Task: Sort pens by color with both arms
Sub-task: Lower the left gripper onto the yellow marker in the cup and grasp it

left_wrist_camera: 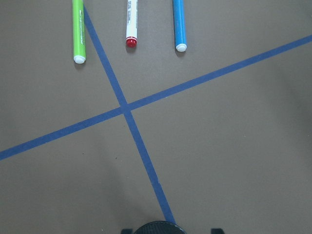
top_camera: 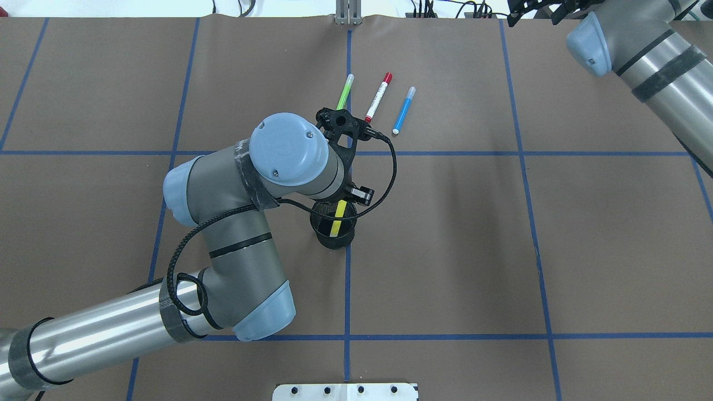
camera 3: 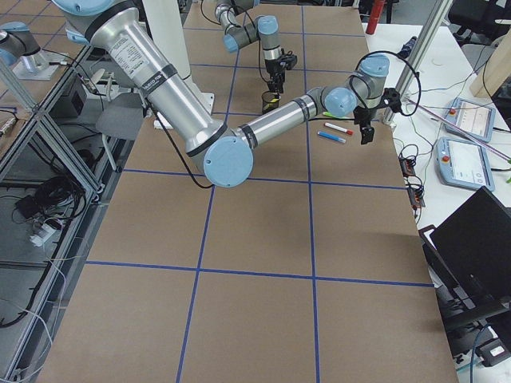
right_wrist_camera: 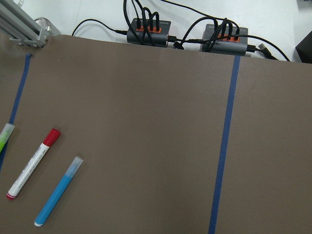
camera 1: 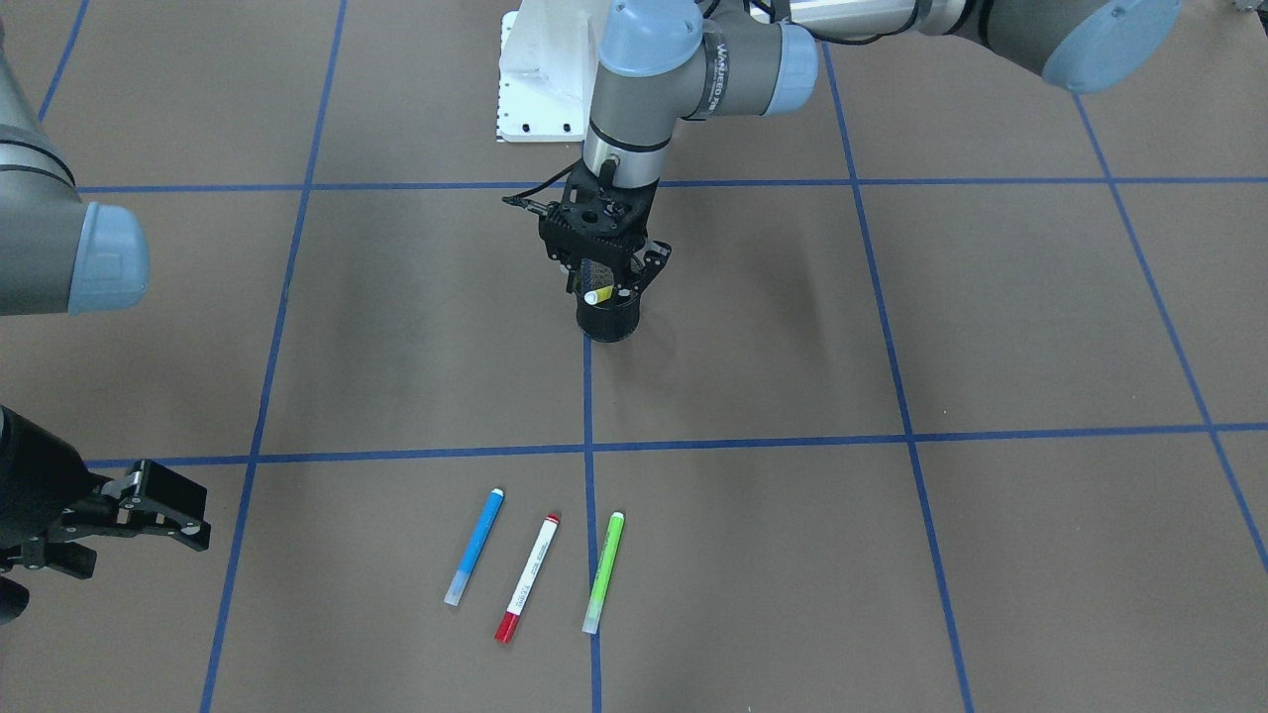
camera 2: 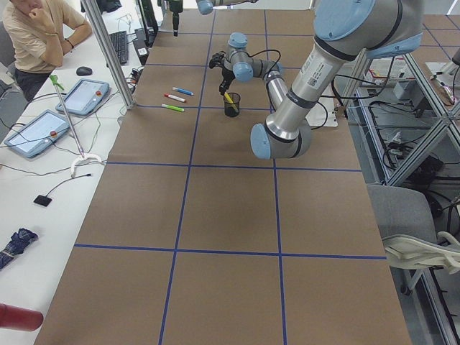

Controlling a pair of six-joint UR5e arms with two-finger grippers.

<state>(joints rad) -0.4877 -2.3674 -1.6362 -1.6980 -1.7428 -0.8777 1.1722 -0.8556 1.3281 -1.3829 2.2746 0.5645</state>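
Observation:
The blue pen (camera 1: 475, 560), the red-capped white pen (camera 1: 528, 577) and the green pen (camera 1: 604, 572) lie side by side on the brown table. They also show in the overhead view: blue (top_camera: 404, 109), red (top_camera: 379, 97), green (top_camera: 345, 92). The yellow pen (top_camera: 338, 217) leans inside the black mesh cup (camera 1: 607, 327). My left gripper (camera 1: 614, 282) hovers just above the cup, half open and closing, its fingertips (left_wrist_camera: 217, 230) by the yellow pen. My right gripper (camera 1: 193, 520) is open and empty, off to the side of the three pens.
Blue tape lines (camera 1: 588, 446) divide the table into squares. The white pedestal base (camera 1: 540, 89) stands at the robot's side. Cable hubs (right_wrist_camera: 146, 31) sit past the table's far edge. An operator (camera 2: 39, 36) sits at a side desk.

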